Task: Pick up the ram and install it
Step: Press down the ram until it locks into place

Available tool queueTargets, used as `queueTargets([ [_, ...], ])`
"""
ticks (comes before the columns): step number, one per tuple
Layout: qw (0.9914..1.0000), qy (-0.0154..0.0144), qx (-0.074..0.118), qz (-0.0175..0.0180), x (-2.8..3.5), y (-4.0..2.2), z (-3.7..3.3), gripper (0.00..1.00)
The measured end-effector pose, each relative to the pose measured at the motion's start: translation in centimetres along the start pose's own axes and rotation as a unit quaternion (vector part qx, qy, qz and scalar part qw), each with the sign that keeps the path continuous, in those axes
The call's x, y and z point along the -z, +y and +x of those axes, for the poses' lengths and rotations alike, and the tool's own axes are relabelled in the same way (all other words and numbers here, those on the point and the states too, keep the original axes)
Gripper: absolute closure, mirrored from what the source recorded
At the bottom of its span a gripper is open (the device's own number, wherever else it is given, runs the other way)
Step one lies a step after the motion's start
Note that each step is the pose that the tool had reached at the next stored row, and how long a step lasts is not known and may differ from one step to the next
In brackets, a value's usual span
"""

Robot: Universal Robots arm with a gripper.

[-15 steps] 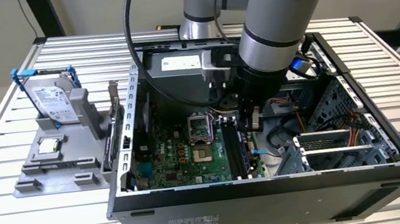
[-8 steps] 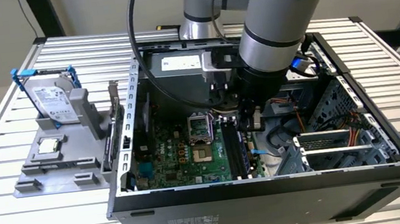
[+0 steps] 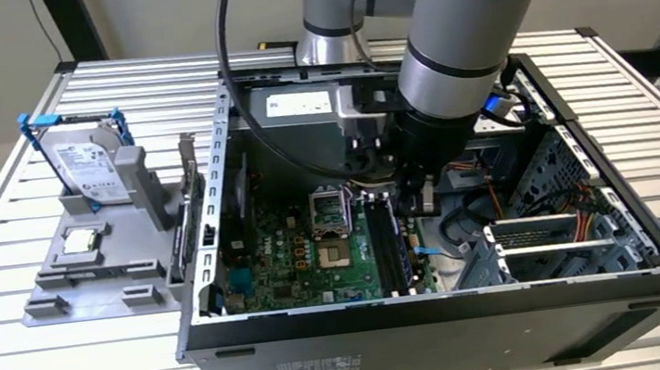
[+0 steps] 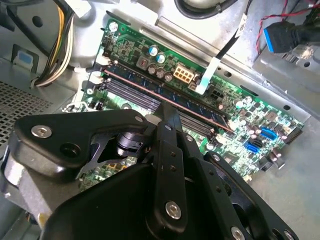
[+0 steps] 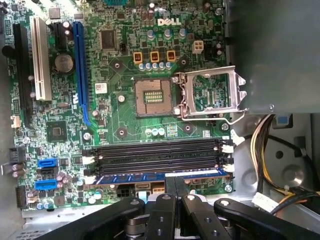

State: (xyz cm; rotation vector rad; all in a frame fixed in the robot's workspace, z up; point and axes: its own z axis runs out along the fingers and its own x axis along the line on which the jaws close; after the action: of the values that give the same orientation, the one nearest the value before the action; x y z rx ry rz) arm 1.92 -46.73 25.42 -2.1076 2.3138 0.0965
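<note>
The ram (image 5: 125, 177) is a long thin stick with blue labels. It stands in the outermost memory slot of the green motherboard (image 5: 120, 107), inside the open computer case (image 3: 444, 307). In the second wrist view the ram (image 4: 200, 106) runs slantwise along the board's edge. My gripper (image 5: 176, 184) is shut, its black fingers side by side. Their tips hover above the ram near its middle, and the second wrist view shows them in front of the black slots beside it. In the exterior view my gripper (image 3: 412, 192) reaches down into the case over the slots.
Three black slots (image 5: 155, 155) lie beside the ram. The processor socket (image 5: 210, 95) has its metal frame open. Cable bundles (image 5: 272, 150) hang close by. Outside the case, a grey holder (image 3: 57, 305) carries a blue-framed hard drive (image 3: 85, 166) and a square chip (image 3: 82, 239).
</note>
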Motion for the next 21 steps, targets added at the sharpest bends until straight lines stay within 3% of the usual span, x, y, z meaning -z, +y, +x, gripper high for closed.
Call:
queueTargets([
  [4,0.99991,0.0004,0.013,0.0003,-0.16,-0.01,-0.04,1.00],
  [11,0.99991,-0.0002,0.013,0.0004,-0.88,-0.03,-0.02,1.00],
  [21,0.99991,0.0001,0.013,0.0000,-1.06,-0.11,0.13,1.00],
])
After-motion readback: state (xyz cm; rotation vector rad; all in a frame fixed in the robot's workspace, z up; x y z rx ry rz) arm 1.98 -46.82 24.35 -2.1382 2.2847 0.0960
